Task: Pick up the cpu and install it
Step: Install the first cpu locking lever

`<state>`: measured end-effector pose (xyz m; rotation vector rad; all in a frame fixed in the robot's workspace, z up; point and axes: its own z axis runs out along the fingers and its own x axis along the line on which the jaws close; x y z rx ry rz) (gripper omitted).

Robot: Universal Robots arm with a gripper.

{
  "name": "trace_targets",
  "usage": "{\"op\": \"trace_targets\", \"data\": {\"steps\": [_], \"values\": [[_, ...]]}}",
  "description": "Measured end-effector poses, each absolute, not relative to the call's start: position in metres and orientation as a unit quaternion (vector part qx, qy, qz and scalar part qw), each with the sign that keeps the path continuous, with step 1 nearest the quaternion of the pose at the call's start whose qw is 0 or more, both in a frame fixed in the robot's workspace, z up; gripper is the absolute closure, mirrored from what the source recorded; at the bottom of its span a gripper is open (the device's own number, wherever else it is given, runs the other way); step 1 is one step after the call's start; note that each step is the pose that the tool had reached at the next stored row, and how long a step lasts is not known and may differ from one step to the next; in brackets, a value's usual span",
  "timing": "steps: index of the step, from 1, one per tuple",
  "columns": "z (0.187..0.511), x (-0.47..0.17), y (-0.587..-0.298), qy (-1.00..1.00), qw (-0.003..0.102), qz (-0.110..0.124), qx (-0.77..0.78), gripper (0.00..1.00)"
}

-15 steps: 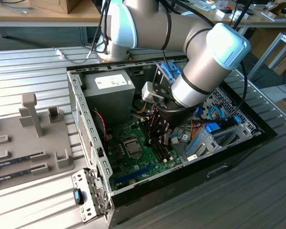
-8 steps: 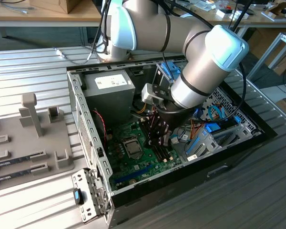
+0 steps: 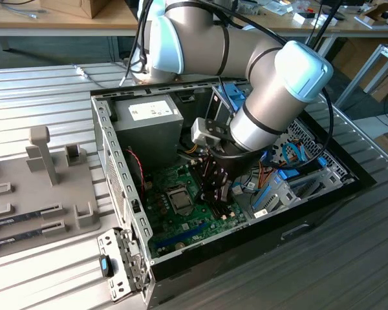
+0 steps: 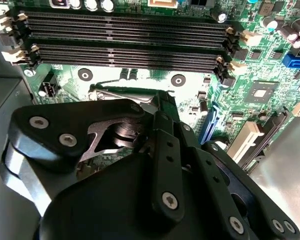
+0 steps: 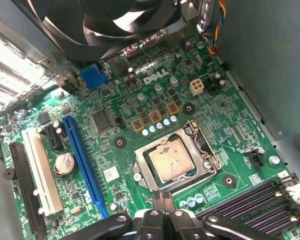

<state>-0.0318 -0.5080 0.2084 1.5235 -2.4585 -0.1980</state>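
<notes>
Open computer case (image 3: 110, 139) lying on a ribbed metal table (image 3: 52, 81), with the green motherboard (image 3: 200, 213) flat inside. Gripper (image 3: 215, 194) lowered into the case over the board, just to the exterior view's right of the socket (image 3: 180, 200). In the first wrist view, fingertips (image 5: 163, 199) pressed together with nothing between them, poised just beside the near edge of the socket frame (image 5: 202, 150). Cpu (image 5: 171, 161) already seated in that frame, silvery top plate facing up, the frame's metal border around it. Black gripper body (image 4: 140, 190) across the foreground in the second wrist view, with four empty dark memory slots (image 4: 125, 40) running across the board on its far side. Long blue slot (image 5: 85, 165) and white slot (image 5: 42, 180) set well apart from the socket, a round coin battery (image 5: 65, 162) between them. Grey holder tray (image 3: 45, 194) on the table at the exterior view's left of the case, with memory sticks (image 3: 16, 219) lying in it.
</notes>
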Motion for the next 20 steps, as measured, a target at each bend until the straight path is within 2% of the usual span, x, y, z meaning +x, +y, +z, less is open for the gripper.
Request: {"op": "trace_targets", "data": {"steps": [20], "values": [[0.191,-0.018,-0.511,-0.843,0.128,-0.056,0.520,0.89]]}}
